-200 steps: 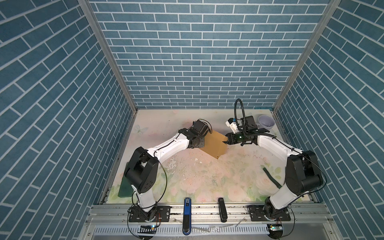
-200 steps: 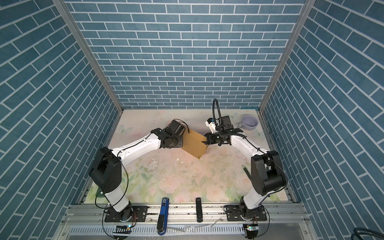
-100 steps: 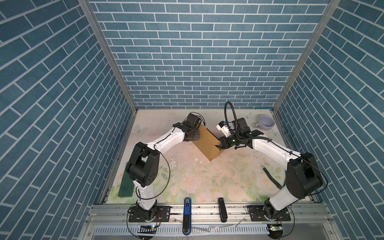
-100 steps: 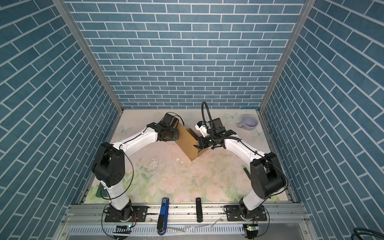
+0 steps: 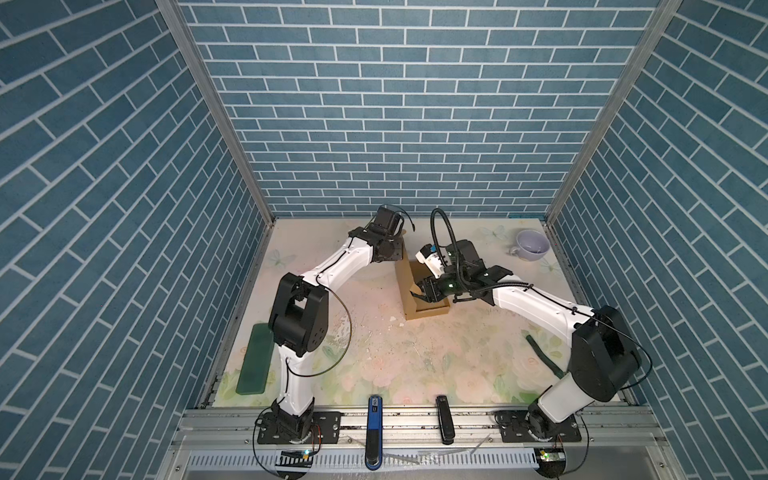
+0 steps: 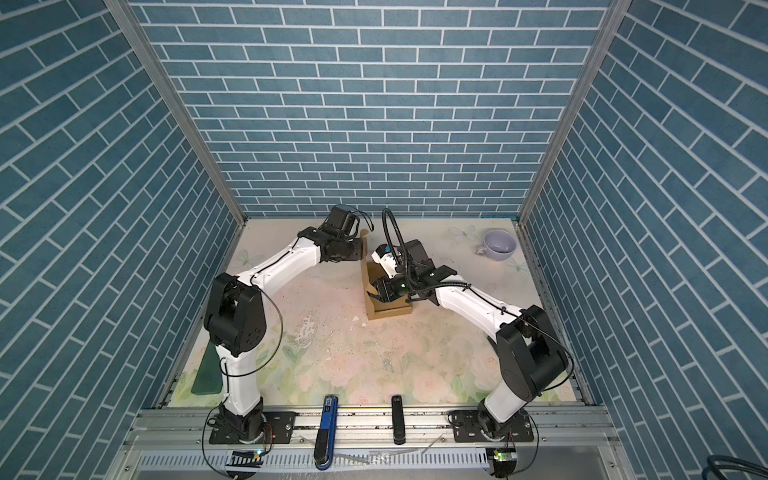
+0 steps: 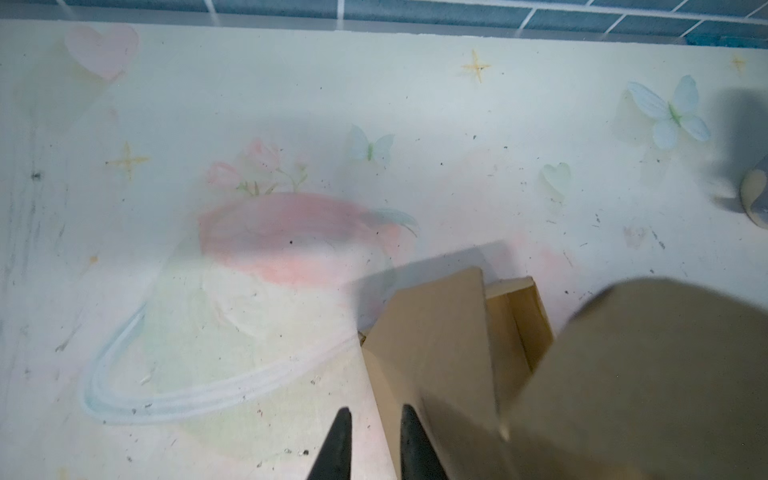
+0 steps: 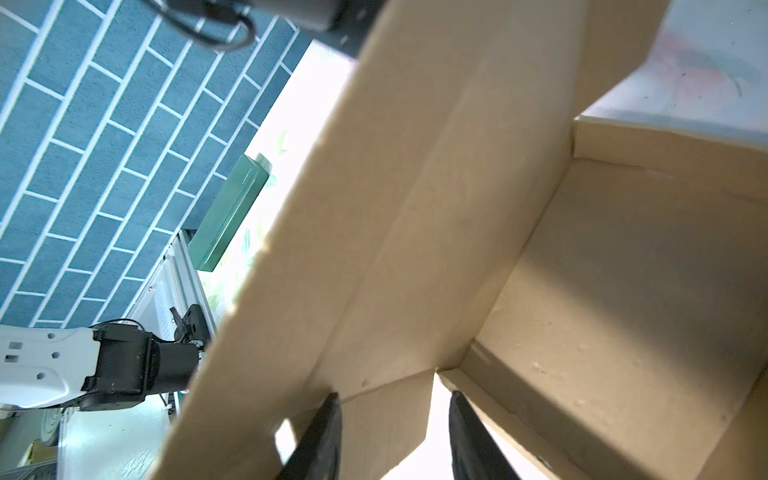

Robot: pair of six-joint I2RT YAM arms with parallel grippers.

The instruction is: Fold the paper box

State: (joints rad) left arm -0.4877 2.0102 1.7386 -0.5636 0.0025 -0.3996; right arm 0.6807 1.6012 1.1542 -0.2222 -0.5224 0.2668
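Swung round from the cornerwise slant of a second ago, the paper box (image 5: 404,286) now stands squarer on the flowered surface (image 5: 415,365), a little behind its middle. One tall panel is upright and the shallow tray part lies on the surface to the right of it. My left arm has drawn back toward the rear wall. My left fingers (image 7: 341,440) are by the upright panel's far end, slightly parted. My right fingers (image 8: 322,432) reach into the tray at the foot of the panel. They are parted around a small flap, with light showing between the flap and one finger, so they grasp nothing. A pale purple cup (image 5: 532,246) sits well apart in the rear right corner. A flat green case (image 5: 254,359) lies along the left edge, near the front.
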